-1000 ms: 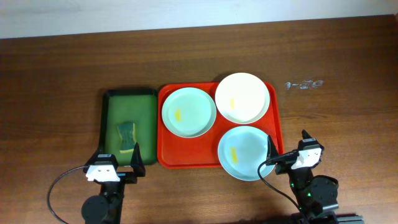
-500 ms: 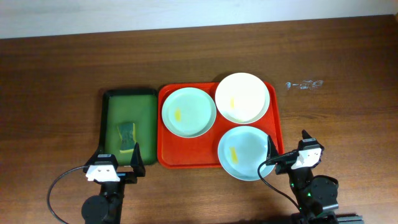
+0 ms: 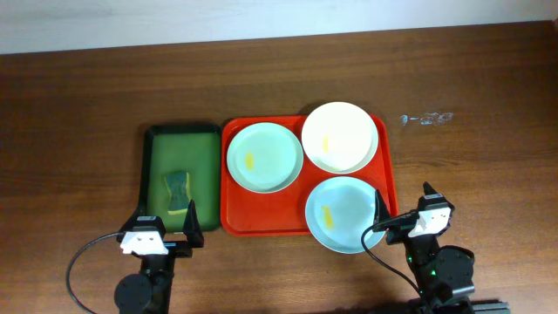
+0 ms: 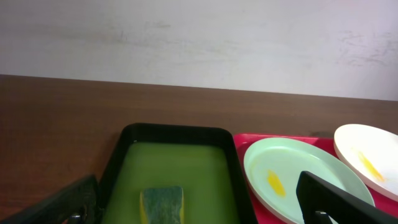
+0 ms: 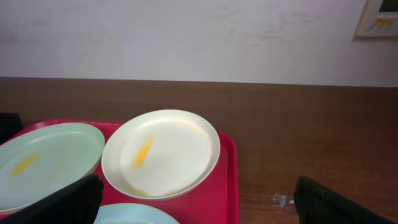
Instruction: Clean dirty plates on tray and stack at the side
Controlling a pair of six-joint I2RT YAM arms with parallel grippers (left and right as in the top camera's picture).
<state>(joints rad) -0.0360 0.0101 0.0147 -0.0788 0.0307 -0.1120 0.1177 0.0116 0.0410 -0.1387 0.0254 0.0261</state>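
The red tray holds three plates, each with a yellow smear. A pale blue-green plate lies at its left, a cream-white plate at its far right, and a second blue-green plate at its near right, overhanging the rim. My left gripper is open and empty at the near end of the green tray. My right gripper is open and empty beside the near blue-green plate. The left wrist view shows the left plate. The right wrist view shows the cream plate.
A dark green tray with a green-and-yellow sponge stands left of the red tray; the sponge also shows in the left wrist view. A small clear wet spot marks the wooden table at the far right.
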